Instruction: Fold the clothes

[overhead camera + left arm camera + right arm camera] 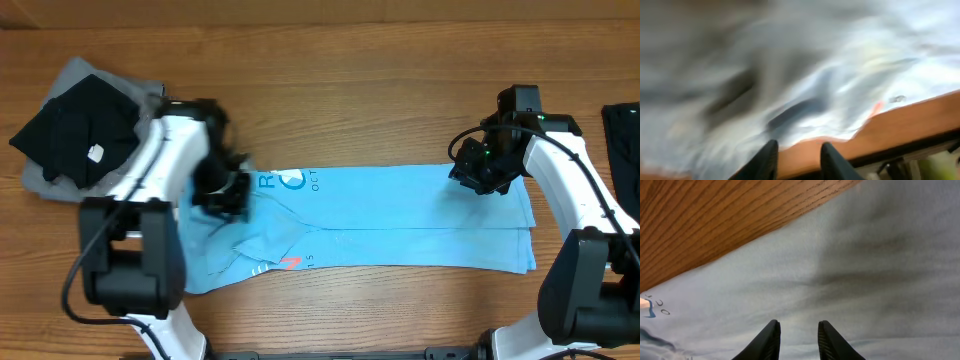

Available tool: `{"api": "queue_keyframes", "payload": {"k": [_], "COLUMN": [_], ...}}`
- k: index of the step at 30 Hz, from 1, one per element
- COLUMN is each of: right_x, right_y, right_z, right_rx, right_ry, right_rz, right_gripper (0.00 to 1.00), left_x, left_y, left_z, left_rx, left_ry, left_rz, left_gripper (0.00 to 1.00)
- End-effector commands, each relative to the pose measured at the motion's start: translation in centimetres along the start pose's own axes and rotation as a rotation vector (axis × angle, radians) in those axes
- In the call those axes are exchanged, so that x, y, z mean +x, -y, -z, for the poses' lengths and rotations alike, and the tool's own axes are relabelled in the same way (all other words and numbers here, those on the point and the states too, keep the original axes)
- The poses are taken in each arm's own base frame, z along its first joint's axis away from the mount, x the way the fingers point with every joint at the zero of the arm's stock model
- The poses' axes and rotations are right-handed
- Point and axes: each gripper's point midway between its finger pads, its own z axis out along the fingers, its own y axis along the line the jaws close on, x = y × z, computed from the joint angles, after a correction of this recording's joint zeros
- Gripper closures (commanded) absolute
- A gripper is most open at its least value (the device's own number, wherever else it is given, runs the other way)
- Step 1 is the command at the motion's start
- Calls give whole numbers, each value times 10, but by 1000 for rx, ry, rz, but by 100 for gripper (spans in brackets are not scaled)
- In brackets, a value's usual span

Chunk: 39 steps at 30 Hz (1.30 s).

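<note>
Left gripper (797, 146) has its fingers parted with bare wood between them, gripping nothing; the rest of that view is smeared. The right gripper (797, 326) is likewise parted and empty over flat blue fabric. The sky-blue T-shirt (400, 215) lies stretched across the wooden table (350, 80), its rumpled left end partly hidden by the arm. Black and grey garments (75, 135) are heaped far left; dark cloth (622, 125) is cut off at the right edge.

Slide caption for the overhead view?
Left gripper and right gripper over the long-folded blue T-shirt; dark clothes stacked aside.
</note>
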Motion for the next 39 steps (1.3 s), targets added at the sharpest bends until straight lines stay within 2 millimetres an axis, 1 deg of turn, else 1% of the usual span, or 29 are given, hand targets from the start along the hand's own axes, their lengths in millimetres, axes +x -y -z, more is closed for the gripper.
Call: {"api": "queue_keyframes", "payload": {"k": [1,4,7,10,13,15,17,21,24,29,32,35,36,39], "right_x": [0,1,1,1,2,1,1,1,1,0,0,0,0,0], "right_y": [3,4,4,4,4,4,4,4,3,3,3,3,3,3], "right_z": [0,0,0,0,0,0,0,0,0,0,0,0,0,0], "right_rx": [12,14,14,14,14,14,14,14,13,11,11,11,12,11], "right_ry": [1,-4,-4,-4,-5,-4,-4,-4,-3,2,2,2,2,3], "right_rz": [-6,-7,-7,-7,-7,-7,-7,-7,-7,-6,-6,-6,-6,-5], "right_gripper": [71,71,71,70,70,69,69,69,69,66,66,66,66,66], "left_x": [-2,-2,-1,1,2,4,7,17,21,27,33,34,33,29], "left_y": [46,63,75,75,72,72,71,66,68,74,71,60,59,60], "left_z": [-10,-22,-28,-31,-32,-33,-35,-45,-52,-56,-64,-71,-73,-73], "left_rx": [-4,-105,-184,-292,-348,-351,-348,-352,-346,-341,-355,-396,-399,-403], "left_ry": [19,19,22,17,14,8,-2,-42,-53,-71,-88,-87,-81,-59], "left_rz": [-230,-338,-417,-452,-462,-465,-464,-467,-474,-497,-507,-483,-472,-463], "left_gripper": [63,62,62,62,66,68,67,67,66,64,62,66,69,87]}}
